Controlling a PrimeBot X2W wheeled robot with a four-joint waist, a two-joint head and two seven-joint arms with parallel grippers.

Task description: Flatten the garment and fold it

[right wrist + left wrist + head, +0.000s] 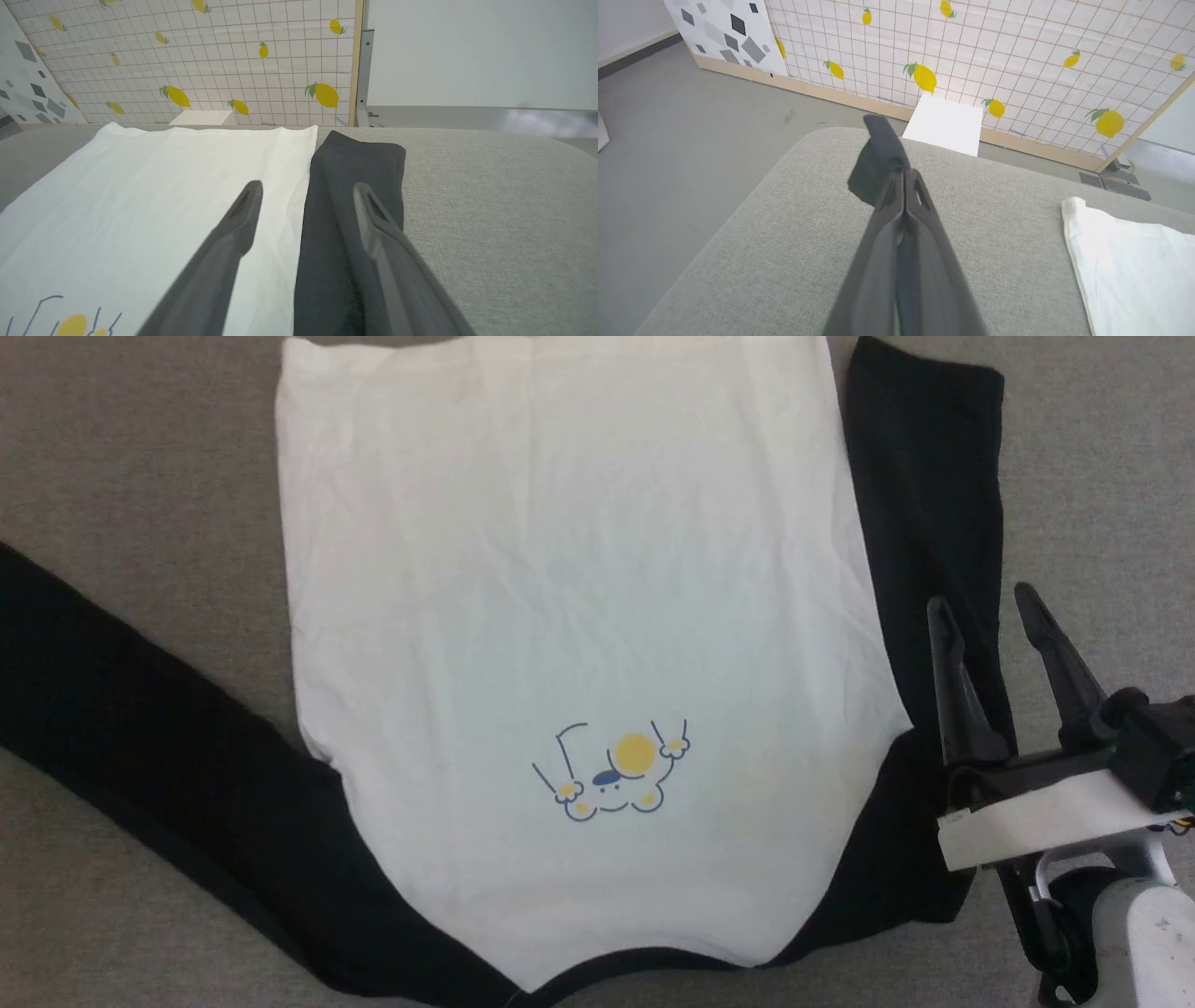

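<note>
The garment (569,579) lies spread flat on the grey cushion, white body up, with a small yellow-and-blue print (616,770) near me. One black sleeve (140,709) stretches out to the left. The other black sleeve (934,495) lies straight along the body's right edge. My right gripper (982,605) hovers open over that sleeve's lower part; in the right wrist view its fingers (238,219) straddle the seam between the white body (163,186) and the black sleeve (355,163). My left gripper (903,173) is shut on the end of a black sleeve (878,158), which sticks out past its tips.
The grey cushion (761,242) ends in a rounded corner above grey floor (668,140). A lemon-print panel (1017,46) and a white box (945,123) stand beyond its far edge. Bare cushion lies right of the garment (490,210).
</note>
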